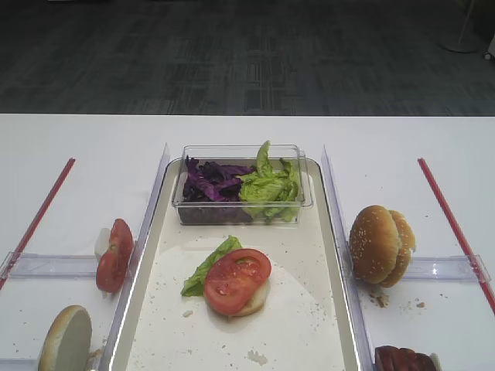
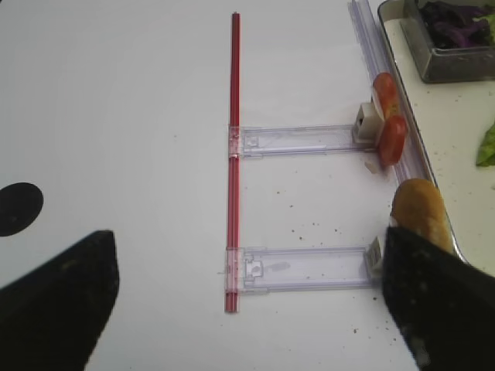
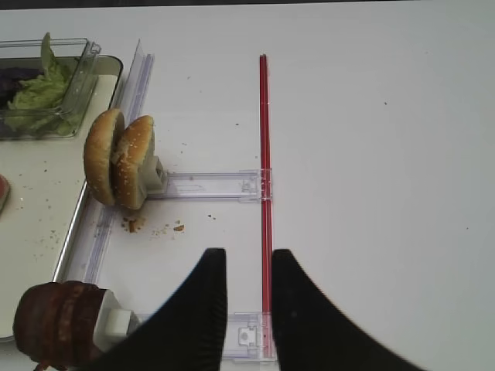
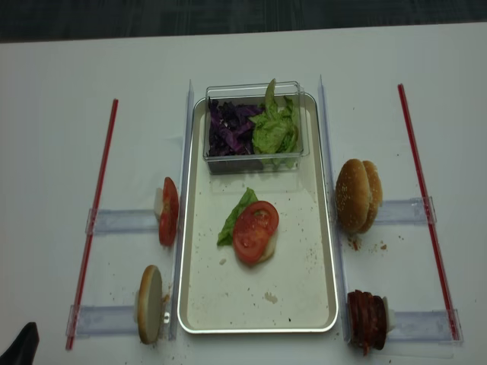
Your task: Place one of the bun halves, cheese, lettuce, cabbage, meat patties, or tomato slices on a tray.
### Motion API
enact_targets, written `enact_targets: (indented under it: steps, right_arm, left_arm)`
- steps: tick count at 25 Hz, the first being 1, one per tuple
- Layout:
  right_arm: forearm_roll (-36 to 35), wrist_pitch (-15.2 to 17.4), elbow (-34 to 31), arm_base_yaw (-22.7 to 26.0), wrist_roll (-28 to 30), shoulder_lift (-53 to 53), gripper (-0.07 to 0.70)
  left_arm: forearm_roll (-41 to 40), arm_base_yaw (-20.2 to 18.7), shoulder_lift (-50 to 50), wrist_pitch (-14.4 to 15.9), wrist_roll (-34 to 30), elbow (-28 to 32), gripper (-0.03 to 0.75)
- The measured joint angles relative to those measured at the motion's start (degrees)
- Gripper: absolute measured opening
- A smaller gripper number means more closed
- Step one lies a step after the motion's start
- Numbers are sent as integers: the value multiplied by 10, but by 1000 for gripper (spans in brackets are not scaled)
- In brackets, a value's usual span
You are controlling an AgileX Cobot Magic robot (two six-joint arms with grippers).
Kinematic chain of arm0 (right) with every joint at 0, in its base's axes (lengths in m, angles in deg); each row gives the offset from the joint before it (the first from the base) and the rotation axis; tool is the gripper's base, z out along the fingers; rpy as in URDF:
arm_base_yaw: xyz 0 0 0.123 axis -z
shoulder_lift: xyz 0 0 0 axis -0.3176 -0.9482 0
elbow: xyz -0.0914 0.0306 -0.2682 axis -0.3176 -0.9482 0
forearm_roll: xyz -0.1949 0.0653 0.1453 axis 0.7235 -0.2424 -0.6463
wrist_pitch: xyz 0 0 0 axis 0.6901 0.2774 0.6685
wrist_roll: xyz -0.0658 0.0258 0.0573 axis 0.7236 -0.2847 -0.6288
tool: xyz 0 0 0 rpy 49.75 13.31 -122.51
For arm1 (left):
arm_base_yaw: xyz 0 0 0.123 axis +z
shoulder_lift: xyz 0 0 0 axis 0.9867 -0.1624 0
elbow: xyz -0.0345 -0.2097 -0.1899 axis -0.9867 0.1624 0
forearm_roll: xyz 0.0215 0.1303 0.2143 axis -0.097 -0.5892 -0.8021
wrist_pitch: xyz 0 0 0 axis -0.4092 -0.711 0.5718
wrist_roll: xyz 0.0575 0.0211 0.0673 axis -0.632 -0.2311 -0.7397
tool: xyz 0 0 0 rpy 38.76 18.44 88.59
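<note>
Two red tomato slices already lie on a pale bun half in the middle of the long shiny metal tray, with a light green lettuce leaf tucked under them. So the stack looks part built, and I think the step now is to fetch the next piece.

Both hands are back, away from the tray, and neither holds any food. The left hand hangs low over the white surface with its two dark fingers spread very wide. A plain bun half stands on edge just beside its right finger, and two more tomato slices stand in a clear holder a bit farther off. The right hand has its fingers close, with only a narrow gap, and nothing sits in it. Dark red-brown meat patties stand just to its left, and two golden bun halves stand farther up.

Next, I guess one hand must reach down around a standing piece, squeeze gently, and carry it onto the stack. Purple cabbage shreds wait in the clear plastic tub.
</note>
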Motion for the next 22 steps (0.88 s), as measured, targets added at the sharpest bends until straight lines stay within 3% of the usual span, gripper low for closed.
enact_targets:
  steps: [22]
  right_arm:
    - [0, 0, 0, 0, 0, 0, 193]
  left_arm:
    - [-1, 0, 1, 0, 5, 0, 634]
